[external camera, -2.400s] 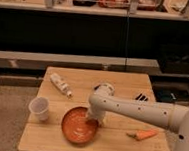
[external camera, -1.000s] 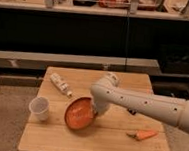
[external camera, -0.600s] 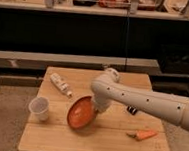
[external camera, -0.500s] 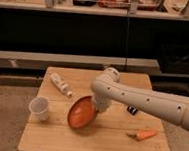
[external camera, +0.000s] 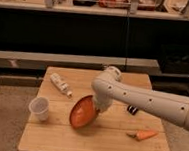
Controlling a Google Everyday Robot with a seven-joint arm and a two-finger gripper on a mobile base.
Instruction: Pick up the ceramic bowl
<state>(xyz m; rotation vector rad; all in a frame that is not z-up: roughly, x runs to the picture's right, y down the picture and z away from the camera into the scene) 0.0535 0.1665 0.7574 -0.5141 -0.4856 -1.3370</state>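
The ceramic bowl [external camera: 81, 112] is a wide, shallow, glossy orange-red bowl. It hangs tilted steeply above the middle of the wooden table [external camera: 52, 136], its inside facing left toward the camera. My gripper [external camera: 97, 109] is at the end of the white arm [external camera: 146, 101], which reaches in from the right, and it is shut on the bowl's right rim. The bowl is off the table surface.
A small white cup [external camera: 39, 108] stands at the table's left. A white bottle [external camera: 60, 84] lies at the back left. A carrot [external camera: 143, 135] lies at the front right. A small dark object [external camera: 132, 110] sits behind the arm. Shelving runs behind the table.
The bowl has gone from lying flat on the table to being lifted and tilted on edge in the gripper. The arm has risen and shifted slightly.
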